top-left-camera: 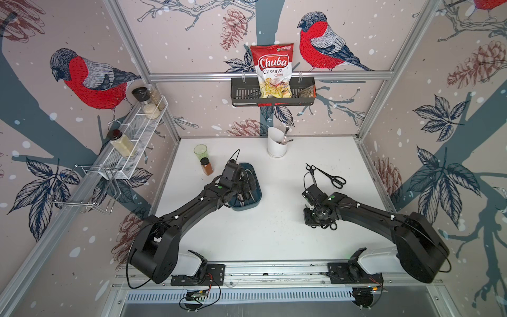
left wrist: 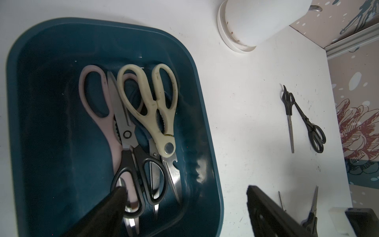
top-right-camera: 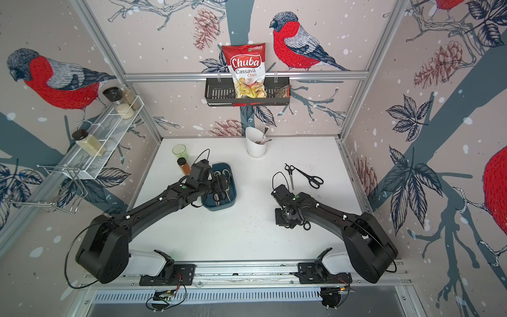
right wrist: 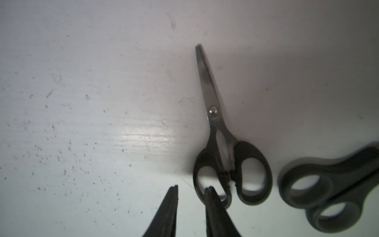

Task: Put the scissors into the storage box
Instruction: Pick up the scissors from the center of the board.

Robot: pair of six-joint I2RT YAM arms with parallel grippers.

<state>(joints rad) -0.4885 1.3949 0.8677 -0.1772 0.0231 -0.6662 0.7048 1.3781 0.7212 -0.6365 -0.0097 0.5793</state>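
The storage box point(top-left-camera: 256, 189) point(left wrist: 201, 106) is a dark teal tub left of the table's middle. It holds pink-handled scissors point(left wrist: 92, 92), cream-handled scissors point(left wrist: 155, 115) and black-handled scissors point(left wrist: 141, 176). My left gripper point(left wrist: 185, 190) point(top-left-camera: 247, 181) hangs open over the box, holding nothing. My right gripper point(right wrist: 191, 188) point(top-left-camera: 315, 219) points down at small black-handled scissors point(right wrist: 215, 115). Its jaws are narrowly open, with one fingertip point(right wrist: 209, 192) over a handle loop. Another black pair point(right wrist: 328, 188) lies beside them. Two more pairs point(top-left-camera: 312, 175) point(top-left-camera: 333, 178) lie at the back right.
A white cutlery cup point(top-left-camera: 277, 149) with a fork stands at the back. A green glass point(top-left-camera: 200, 151) and a spice jar point(top-left-camera: 206, 166) stand to the left of the box. A black wall basket point(top-left-camera: 244, 93) holds a chips bag. A wire rack point(top-left-camera: 131, 142) lines the left wall.
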